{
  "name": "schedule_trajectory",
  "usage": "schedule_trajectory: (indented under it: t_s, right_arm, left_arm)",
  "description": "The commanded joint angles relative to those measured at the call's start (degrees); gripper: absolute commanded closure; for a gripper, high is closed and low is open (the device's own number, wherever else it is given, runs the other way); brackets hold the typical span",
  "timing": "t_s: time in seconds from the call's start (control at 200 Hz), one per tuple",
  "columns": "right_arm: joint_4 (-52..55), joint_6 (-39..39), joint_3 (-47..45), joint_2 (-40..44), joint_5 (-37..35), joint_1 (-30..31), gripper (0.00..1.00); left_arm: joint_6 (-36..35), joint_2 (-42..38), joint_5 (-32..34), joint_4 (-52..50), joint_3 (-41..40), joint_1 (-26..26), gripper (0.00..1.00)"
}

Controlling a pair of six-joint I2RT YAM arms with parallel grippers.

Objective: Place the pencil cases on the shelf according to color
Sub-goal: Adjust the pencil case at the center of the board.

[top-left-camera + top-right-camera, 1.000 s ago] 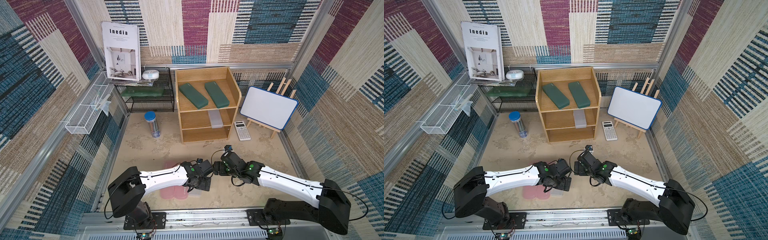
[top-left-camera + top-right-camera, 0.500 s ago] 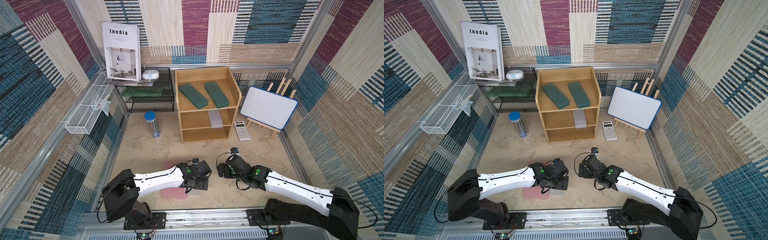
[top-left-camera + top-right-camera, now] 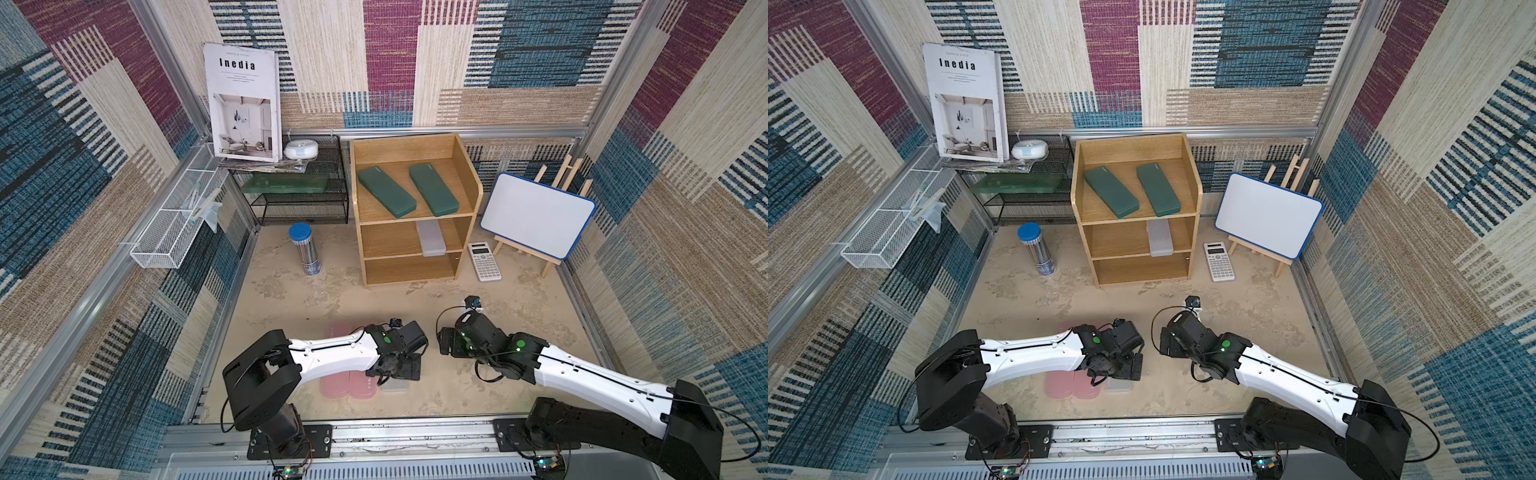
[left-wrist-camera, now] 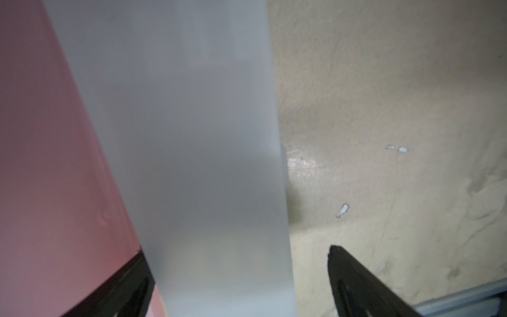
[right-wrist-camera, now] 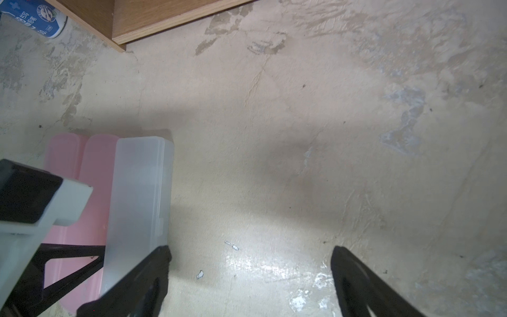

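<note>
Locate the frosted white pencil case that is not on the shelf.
In both top views the frosted case lies on the floor beside the pink cases, on their right, beneath the left tool.

The shelf (image 3: 468, 183) is light oak. One dark green pencil case (image 3: 386, 197) and its dark green twin (image 3: 433, 195) are plain, no pattern. A frosted white case (image 3: 431, 238) looks milky grey, and so does the second frosted case (image 5: 137, 192). The two pink cases (image 5: 96, 170) are a soft, even pink. The tabletop (image 3: 374, 307) is sandy beige, blotched darker and greyish. The whiteboard (image 3: 536, 216) is white with a blue rim, the calculator (image 3: 484, 262) grey-white, the wire rack (image 3: 303, 208) black, the basket (image 3: 166, 241) white. The walls (image 3: 390, 50) are woven patchwork: maroon, blue, beige, cream, with dark stripes.
</note>
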State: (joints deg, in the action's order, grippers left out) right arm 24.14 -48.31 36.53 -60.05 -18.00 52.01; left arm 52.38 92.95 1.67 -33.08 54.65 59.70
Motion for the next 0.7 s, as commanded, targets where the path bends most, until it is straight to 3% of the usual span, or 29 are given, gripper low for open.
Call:
schedule_trajectory:
  t_s: [0.0, 0.2, 0.371, 0.566, 0.696]
  right_arm:
    - [1.0, -0.9, -0.2, 0.8, -1.5, 0.0, 0.04]
    - [2.3, -1.7, 0.0, 1.8, -2.2, 0.0, 0.03]
    - [4.2, -3.1, 0.3, 2.5, -2.0, 0.0, 0.03]
    - [0.1, -3.2, -1.4, 1.4, 3.1, 0.8, 0.04]
    - [-3.2, -4.1, -1.7, -3.2, 4.5, 4.4, 0.05]
  left_arm:
    - [0.5, 0.8, -2.5, 2.9, 1.7, 0.8, 0.01]
    - [-0.4, 2.9, -3.5, 4.3, 6.9, 2.4, 0.0]
    - [-0.7, -2.4, 2.8, 1.4, 5.6, 1.9, 0.01]
    - [-3.8, -9.8, 4.6, -3.4, 1.3, -2.3, 0.0]
    - [-6.9, -15.8, 2.7, -4.6, -3.2, -8.1, 0.09]
